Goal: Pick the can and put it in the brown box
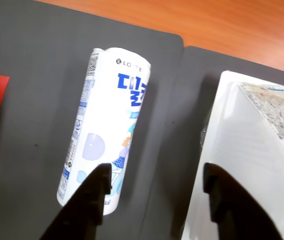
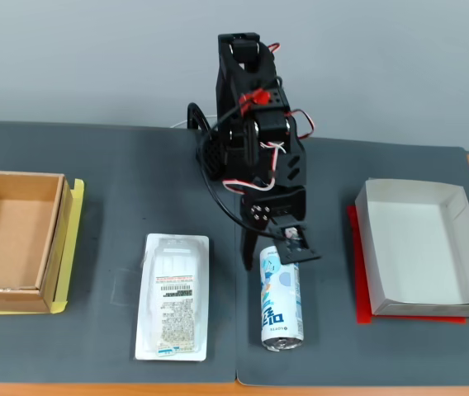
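Note:
The can (image 1: 104, 130) lies on its side on the dark mat, white and light blue with blue lettering. In the fixed view the can (image 2: 281, 302) rests at the middle front, silver top toward the mat's front edge. My gripper (image 1: 157, 172) is open and holds nothing; its left finger (image 1: 89, 205) overlaps the can's near end, and the gap between the fingers lies over bare mat to the can's right. From the fixed camera, the gripper (image 2: 274, 252) hovers over the can's far end. The brown box (image 2: 57, 235) sits empty at the far left.
A flat white blister pack (image 2: 172, 297) lies left of the can and appears under the right finger in the wrist view (image 1: 252, 150). A white paper box (image 2: 420, 247) stands on a red sheet (image 2: 365, 313) at the right. Wooden table edge (image 1: 207, 25) borders the mats.

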`<move>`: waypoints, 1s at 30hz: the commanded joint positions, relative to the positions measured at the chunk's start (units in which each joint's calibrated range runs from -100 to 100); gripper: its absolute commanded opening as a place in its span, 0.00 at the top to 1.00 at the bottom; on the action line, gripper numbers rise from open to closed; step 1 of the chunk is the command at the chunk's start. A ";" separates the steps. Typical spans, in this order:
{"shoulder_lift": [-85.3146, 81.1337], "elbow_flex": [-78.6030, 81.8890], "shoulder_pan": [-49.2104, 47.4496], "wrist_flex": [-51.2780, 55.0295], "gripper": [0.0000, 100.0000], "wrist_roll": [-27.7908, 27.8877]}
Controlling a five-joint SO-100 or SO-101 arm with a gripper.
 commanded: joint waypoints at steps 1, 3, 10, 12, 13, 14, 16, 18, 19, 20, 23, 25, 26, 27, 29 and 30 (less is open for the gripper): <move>2.36 -4.68 -0.87 -0.02 0.76 -0.27; 3.71 -5.58 -1.27 -0.02 0.76 -1.99; 9.22 -10.20 -4.69 2.41 0.76 -6.27; 10.66 -11.73 -5.50 2.41 0.76 -7.36; 11.25 -12.55 -5.82 2.41 0.76 -7.78; 11.85 -13.27 -6.31 2.41 0.75 -8.14; 13.12 -14.27 -6.96 2.41 0.72 -8.82; 13.96 -14.63 -7.37 2.49 0.67 -9.29; 14.39 -14.72 -7.37 2.49 0.66 -9.29; 14.64 -14.72 -7.37 2.41 0.65 -9.29; 15.57 -14.72 -6.80 2.15 0.64 -9.29; 16.42 -14.72 -6.55 1.80 0.64 -9.19; 16.67 -14.72 -6.39 1.63 0.64 -9.19; 17.01 -14.72 -6.23 1.54 0.64 -9.24; 18.03 -15.08 -6.15 1.45 0.64 -9.24; 18.79 -15.44 -6.15 1.45 0.64 -9.24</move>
